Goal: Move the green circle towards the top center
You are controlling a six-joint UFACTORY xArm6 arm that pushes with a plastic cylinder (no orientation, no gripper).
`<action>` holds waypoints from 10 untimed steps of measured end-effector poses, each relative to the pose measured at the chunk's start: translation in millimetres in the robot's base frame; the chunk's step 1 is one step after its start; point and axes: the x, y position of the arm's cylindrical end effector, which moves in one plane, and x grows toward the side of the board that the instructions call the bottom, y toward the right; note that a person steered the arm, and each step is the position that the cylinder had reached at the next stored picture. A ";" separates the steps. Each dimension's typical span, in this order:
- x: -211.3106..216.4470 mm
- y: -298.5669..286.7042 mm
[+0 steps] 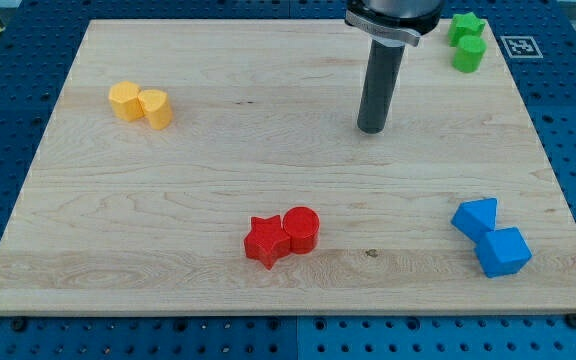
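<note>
The green circle [468, 54] stands near the view's top right corner of the wooden board [218, 170], touching a green star [464, 27] just above it. My tip [372, 129] rests on the board, well to the left of and below the green circle, apart from every block.
Two yellow blocks, a hexagon-like one [125, 100] and a rounder one [156, 108], sit at the upper left. A red star [266, 241] touches a red circle [301, 229] at the bottom centre. Two blue blocks [476, 218] [503, 251] sit at the lower right.
</note>
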 end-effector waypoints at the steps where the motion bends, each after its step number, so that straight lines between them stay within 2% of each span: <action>1: -16.9 10.1; 2: -31.5 84.6; 3: -65.1 191.1; 4: -103.7 234.7; 6: -124.0 205.2; 8: -124.0 154.3; 10: -124.0 62.0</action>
